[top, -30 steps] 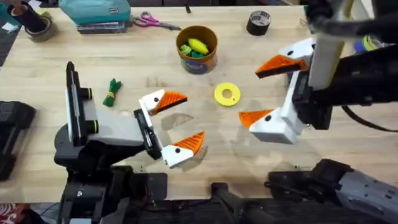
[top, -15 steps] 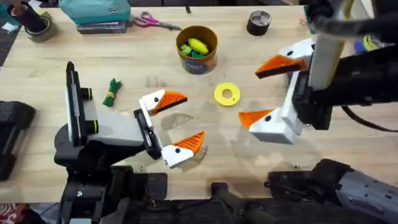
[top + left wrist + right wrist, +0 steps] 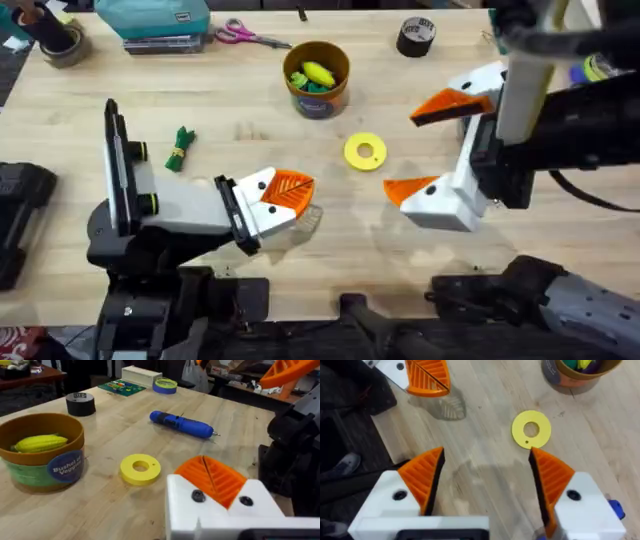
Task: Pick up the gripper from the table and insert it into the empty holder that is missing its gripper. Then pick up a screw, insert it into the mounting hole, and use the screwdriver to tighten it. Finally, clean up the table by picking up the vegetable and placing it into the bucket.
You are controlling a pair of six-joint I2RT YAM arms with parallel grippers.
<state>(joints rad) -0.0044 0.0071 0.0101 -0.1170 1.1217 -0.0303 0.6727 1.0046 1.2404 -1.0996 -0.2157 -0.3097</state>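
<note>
The left gripper (image 3: 283, 195) hangs low over the table (image 3: 330, 240) with its orange ribbed pads (image 3: 212, 477) pressed flat together and nothing between them, so it is clenched empty, which reads as a resting pose rather than a grasp. The right gripper (image 3: 425, 145) is released, its two jaws spread wide, with bare wood in the gap and the yellow disc (image 3: 531, 429) lying just beyond its fingertips. The vegetable (image 3: 180, 148) lies on the table well behind the left gripper's jaws, off to the left beside that arm's forearm, untouched; it must be reached before anything can be dropped in. The bucket (image 3: 317, 78) stands ahead of both pairs of jaws, well apart from them, upright and open-topped, ready to receive; a yellow toy piece (image 3: 40, 442) already sits in it, and its blue label reads "Bushel of Veggies". The screwdriver (image 3: 182, 424) lies flat on the table beyond the left jaws, past the yellow disc
</note>
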